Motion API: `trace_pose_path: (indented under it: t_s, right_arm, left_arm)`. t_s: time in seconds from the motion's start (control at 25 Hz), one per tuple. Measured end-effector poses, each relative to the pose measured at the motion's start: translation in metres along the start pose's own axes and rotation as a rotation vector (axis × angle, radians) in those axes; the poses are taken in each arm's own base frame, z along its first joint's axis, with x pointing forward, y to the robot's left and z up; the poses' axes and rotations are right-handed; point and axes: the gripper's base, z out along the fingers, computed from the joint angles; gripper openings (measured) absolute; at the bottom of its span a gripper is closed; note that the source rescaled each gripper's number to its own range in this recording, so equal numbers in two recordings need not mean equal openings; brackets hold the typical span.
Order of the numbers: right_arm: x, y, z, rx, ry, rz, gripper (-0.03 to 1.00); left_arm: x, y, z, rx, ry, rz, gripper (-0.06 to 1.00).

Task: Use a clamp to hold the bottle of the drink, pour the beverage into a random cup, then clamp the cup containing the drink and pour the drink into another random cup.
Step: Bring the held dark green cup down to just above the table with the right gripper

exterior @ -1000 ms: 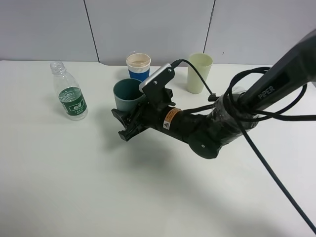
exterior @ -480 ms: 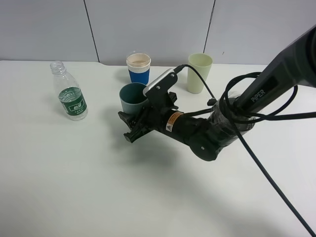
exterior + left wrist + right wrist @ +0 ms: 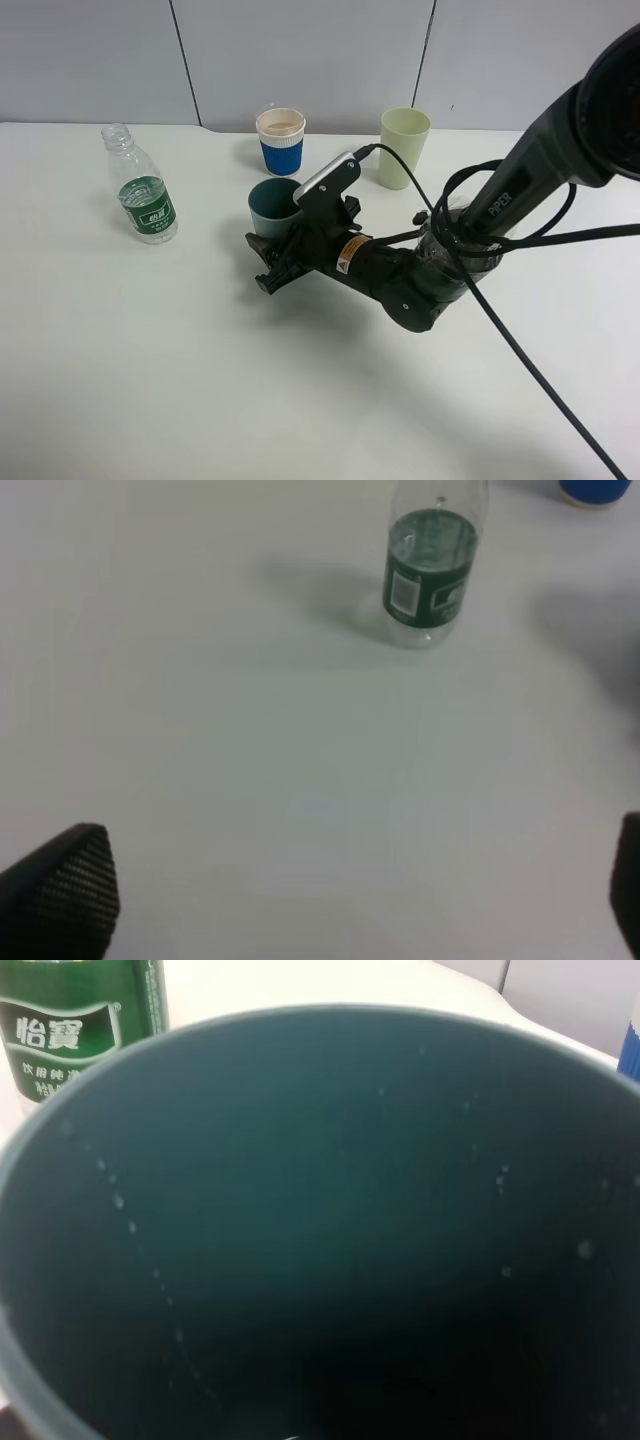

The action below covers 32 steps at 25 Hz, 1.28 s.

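Note:
My right gripper (image 3: 262, 264) lies turned on its side, shut on the teal cup (image 3: 274, 204) and holding it just in front of the white cup with a blue sleeve (image 3: 281, 140). In the right wrist view the teal cup's dark inside (image 3: 330, 1230) fills the picture, with droplets on its wall; no pool of beverage can be made out. The uncapped bottle (image 3: 142, 190) stands upright at the far left, and it also shows in the left wrist view (image 3: 432, 565). My left gripper (image 3: 340, 900) hangs open above bare table, well short of the bottle, and is out of the high view.
A taller pale green cup (image 3: 403, 147) stands at the back right of the white cup. Black cables (image 3: 500, 240) loop around the right arm and trail to the front right. The white table (image 3: 150, 380) meets a grey wall behind.
The right arm has carried the teal cup a little to the right and towards the front of the table. The bottle and the other cups have not moved.

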Motion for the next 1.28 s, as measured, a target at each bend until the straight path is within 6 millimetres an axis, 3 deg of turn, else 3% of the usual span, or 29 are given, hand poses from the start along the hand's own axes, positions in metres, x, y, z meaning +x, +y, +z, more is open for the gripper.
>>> trace_pose_path:
  t_s: [1.28]
  right_arm:
    - [0.010,0.000,0.001,0.018,0.022,0.089,0.00]
  left_arm:
    - [0.000,0.000,0.000,0.000,0.000,0.000,1.00]
